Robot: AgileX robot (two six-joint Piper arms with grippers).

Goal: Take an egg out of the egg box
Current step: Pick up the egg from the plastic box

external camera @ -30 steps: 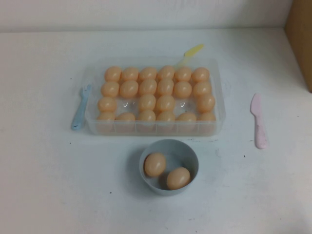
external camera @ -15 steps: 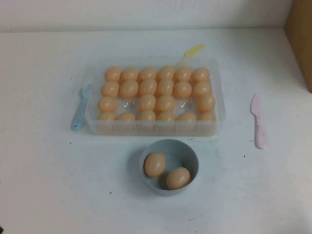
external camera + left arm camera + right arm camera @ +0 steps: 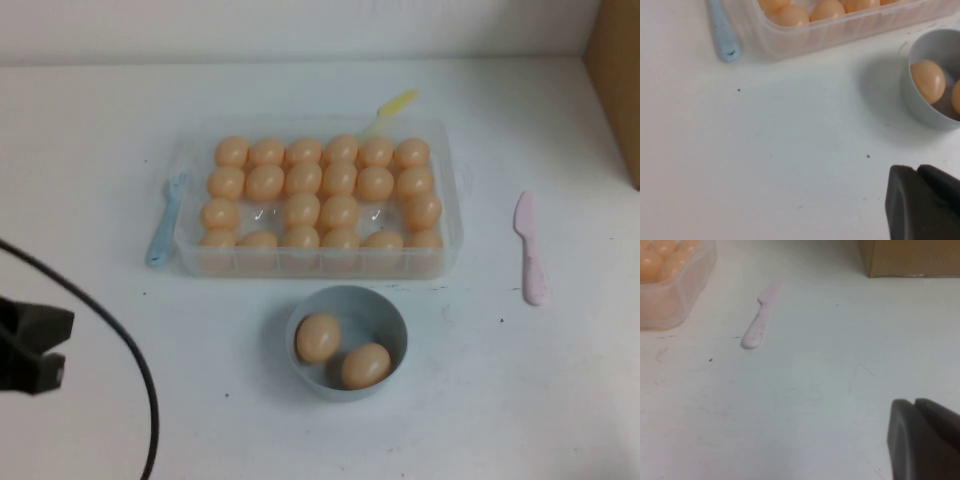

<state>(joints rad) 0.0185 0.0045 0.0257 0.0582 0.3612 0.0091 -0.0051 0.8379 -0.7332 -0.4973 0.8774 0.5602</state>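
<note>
The clear egg box [image 3: 451, 200] stands at the table's middle, filled with peach-orange eggs [image 3: 302, 209]; two cells in its third row are empty. It also shows in the left wrist view [image 3: 840, 30]. My left gripper [image 3: 45, 347] is at the left edge of the high view, well above the bare table, well left of the grey-blue bowl [image 3: 385, 312], apart from the box. Its fingers [image 3: 905, 200] are together and hold nothing. My right gripper [image 3: 915, 407] shows only in the right wrist view, shut and empty, over bare table right of the box.
The bowl holds two eggs [image 3: 318, 337]. A blue fork [image 3: 165, 220] lies along the box's left side, a yellow utensil [image 3: 392, 105] behind it, a pink knife [image 3: 530, 250] to its right. A cardboard box [image 3: 620, 80] stands at the far right.
My left arm and its cable have come into the high view from the lower left edge. The eggs, box and bowl have not moved.
</note>
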